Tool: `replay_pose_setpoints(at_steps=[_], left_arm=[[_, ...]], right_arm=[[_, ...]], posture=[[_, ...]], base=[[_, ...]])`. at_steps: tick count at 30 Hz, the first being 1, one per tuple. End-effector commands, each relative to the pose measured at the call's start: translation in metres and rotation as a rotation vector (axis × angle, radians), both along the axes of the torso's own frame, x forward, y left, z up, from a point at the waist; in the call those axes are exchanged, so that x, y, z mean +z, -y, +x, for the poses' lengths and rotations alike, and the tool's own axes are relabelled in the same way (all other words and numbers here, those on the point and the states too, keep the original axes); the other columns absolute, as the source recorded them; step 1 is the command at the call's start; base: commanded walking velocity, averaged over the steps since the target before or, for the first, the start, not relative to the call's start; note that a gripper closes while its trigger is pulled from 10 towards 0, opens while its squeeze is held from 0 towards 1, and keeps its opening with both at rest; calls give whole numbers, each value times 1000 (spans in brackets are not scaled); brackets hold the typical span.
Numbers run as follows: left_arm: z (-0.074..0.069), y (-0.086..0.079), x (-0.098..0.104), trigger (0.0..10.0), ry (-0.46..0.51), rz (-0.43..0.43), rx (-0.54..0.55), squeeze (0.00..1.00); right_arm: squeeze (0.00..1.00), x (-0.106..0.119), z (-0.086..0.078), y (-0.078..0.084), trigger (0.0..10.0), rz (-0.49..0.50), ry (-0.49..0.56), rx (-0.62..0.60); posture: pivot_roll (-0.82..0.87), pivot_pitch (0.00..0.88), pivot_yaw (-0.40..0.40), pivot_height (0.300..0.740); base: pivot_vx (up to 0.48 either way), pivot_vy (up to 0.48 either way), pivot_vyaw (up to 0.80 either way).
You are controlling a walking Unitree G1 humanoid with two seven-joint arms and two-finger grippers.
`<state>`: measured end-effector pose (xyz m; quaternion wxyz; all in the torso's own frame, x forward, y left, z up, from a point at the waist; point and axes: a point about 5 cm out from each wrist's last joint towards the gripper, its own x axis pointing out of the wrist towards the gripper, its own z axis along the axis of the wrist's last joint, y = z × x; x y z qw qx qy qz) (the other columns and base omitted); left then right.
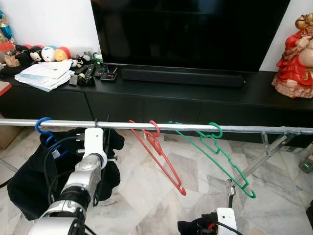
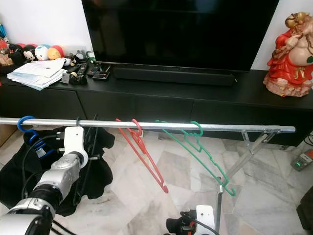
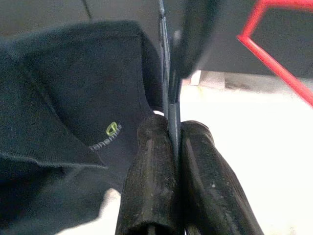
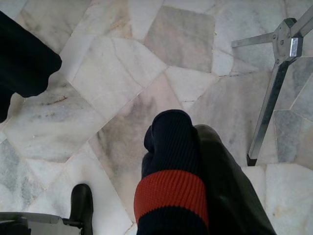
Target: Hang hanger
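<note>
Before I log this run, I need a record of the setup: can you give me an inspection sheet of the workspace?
Surface: metal rail running across the view, over a marble floor.
Job's things: empty black hanger, hooked on the rail.
Clutter: blue hanger, red hanger and green hanger also on the rail.
End effectors: left end effector shut on the black hanger, just under the rail; right end effector low by the floor, wearing a dark sleeve with a red band.
Cables: black cable looping along the left arm.
Surroundings: black TV cabinet with a television, papers, plush toys and a red figurine.
</note>
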<state>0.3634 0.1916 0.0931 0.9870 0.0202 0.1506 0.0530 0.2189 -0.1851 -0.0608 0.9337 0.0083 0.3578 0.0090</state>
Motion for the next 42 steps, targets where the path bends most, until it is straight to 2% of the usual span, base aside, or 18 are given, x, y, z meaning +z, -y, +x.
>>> replay_pose_setpoints(at_steps=[1,4,9,11,13,14,15,17,18,19,20,21,22,23,28,34,42], left_arm=[[-2,-1,3,0,53,59,-38,0],[-11,-7,9,0,142,68,-33,0],[-19,-8,11,0,191,101,-62,0],[-32,-6,12,0,234,106,-83,0],[-36,-6,12,0,242,114,-85,0],[-44,-6,9,0,247,122,-93,0],[-44,-6,9,0,247,122,-93,0],[-68,-8,-8,0,227,94,-111,0],[-68,-8,-8,0,227,94,-111,0],[-76,-7,-13,0,214,96,-124,0],[-84,-8,-17,5490,201,98,-116,0],[-88,-8,-20,5490,193,99,-107,0],[-94,-10,-23,10000,186,93,-89,0],[-101,-12,-25,10000,180,91,-67,0],[-110,-9,-32,10000,148,91,-58,0],[-112,0,-37,10000,125,71,-66,0],[-112,0,-35,10000,125,69,-57,0]], right_arm=[[0,0,0,-1,10000,9,-6,-9],[0,0,0,-1,10000,13,-4,-18],[0,-1,0,-2,10000,14,-4,-17],[0,-1,0,-2,10000,16,-3,-20],[0,-1,-1,-2,10000,17,-3,-22],[0,-1,-1,-2,10000,17,-2,-23],[0,-1,-1,-2,10000,17,-2,-23],[0,-2,-2,-2,10000,18,-5,-26],[0,-2,-2,-2,10000,18,-5,-26],[0,-2,-2,-2,10000,18,-6,-27],[0,-2,-3,-2,10000,18,-7,-28],[0,-2,-3,-2,10000,19,-8,-28],[0,-2,-3,-2,10000,18,-8,-28],[0,-2,-3,-2,10000,18,-9,-29],[0,-2,-3,-2,10000,17,-9,-32],[0,-2,-3,-2,10000,16,-8,-38],[0,-3,-4,-1,10000,11,-11,-42]], posture=[[-29,36,31,740],[-16,39,29,740],[-12,45,30,740],[-10,50,32,740],[-10,50,32,740],[-9,54,38,740],[-9,54,38,740],[-15,53,44,740],[-15,53,44,740],[-14,54,45,740],[-11,54,45,740],[-11,54,45,740],[-9,54,45,740],[-6,58,43,740],[-6,55,45,740],[-12,51,50,740],[-8,44,48,740]], base=[[0,0,0],[0,0,0],[0,0,0],[0,0,0],[0,0,0],[0,0,0],[0,0,0],[0,0,0],[0,0,0],[0,0,0],[0,0,0],[0,0,0],[0,0,0],[0,0,0],[0,0,0],[-103,0,0],[-314,0,0]])
